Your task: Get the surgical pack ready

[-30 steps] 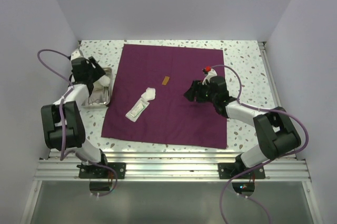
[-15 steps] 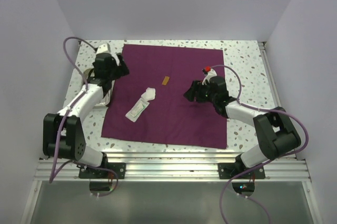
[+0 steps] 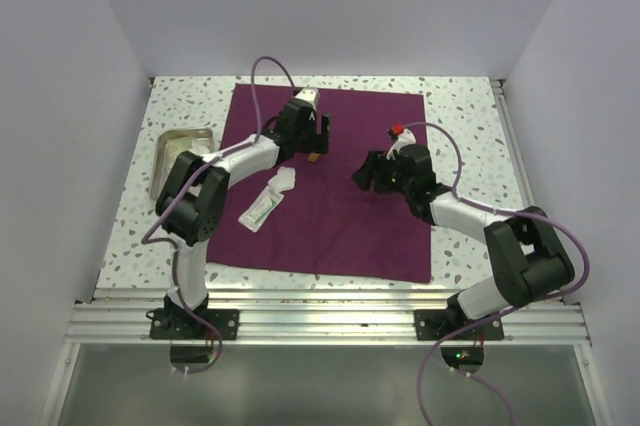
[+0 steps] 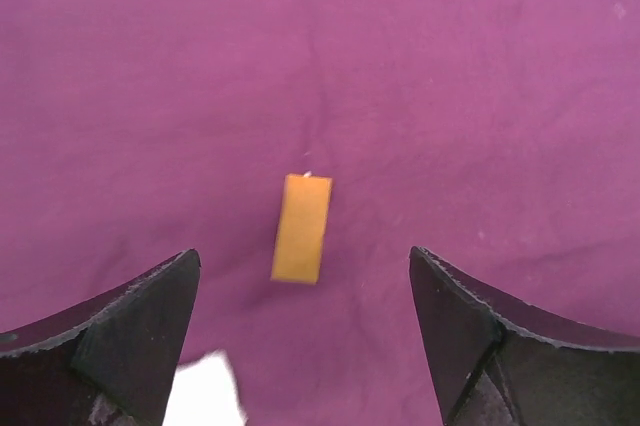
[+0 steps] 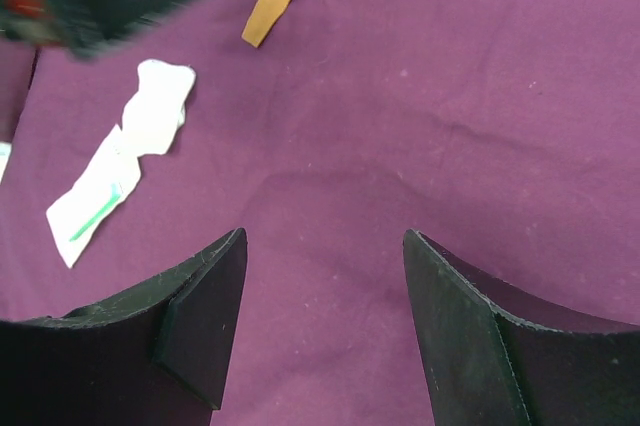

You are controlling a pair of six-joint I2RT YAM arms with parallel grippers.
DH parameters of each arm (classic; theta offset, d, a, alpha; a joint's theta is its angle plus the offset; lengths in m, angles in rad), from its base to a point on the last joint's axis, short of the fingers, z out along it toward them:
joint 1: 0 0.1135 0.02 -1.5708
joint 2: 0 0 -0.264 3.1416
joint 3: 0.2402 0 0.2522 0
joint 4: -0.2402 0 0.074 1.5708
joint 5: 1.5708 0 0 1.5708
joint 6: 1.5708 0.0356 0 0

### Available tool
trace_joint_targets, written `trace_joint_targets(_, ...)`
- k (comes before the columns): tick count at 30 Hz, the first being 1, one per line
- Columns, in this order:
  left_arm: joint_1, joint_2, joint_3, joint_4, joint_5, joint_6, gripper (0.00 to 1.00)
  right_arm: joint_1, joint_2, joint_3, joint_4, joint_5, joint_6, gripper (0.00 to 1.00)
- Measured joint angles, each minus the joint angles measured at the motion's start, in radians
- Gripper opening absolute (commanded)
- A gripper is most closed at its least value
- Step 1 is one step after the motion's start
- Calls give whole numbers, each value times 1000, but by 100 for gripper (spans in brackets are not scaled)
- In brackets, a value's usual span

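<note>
Surgical pack's orange strip [image 4: 301,229] sits centred beneath the left hand [image 4: 302,254] — wide open, empty — its long axis crossing the closing line.

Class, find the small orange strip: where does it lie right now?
In the top view the orange strip lies on the purple cloth's far middle, below the open left gripper, just beyond the white gauze.

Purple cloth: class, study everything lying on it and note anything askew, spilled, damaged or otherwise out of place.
Nothing is spilled or damaged. The white packet lies diagonally on the purple cloth, gauze crumpled at its far end; a small orange strip sits alone, slightly tilted. The cloth shows light creases.
</note>
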Motion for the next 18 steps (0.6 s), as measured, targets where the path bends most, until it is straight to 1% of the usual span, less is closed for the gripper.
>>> trace_joint_targets(4, -18, 100, 86, -25, -6, 26, 81, 0, -10, -1, -1, 13, 0, 67)
trace_joint_targets(8, -23, 163, 145, -55, -22, 41, 76, 0, -16, -2, -1, 19, 0, 67)
trace_joint_targets(14, -32, 238, 218, -117, -44, 59, 63, 0, -21, -3, -5, 23, 0, 67)
trace_joint_targets(17, -38, 264, 245, -144, -44, 64, 59, 0, -28, -3, -7, 26, 0, 67)
trace_joint_targets(18, -40, 273, 261, -153, -51, 69, 56, 0, -29, -3, -7, 26, 0, 67)
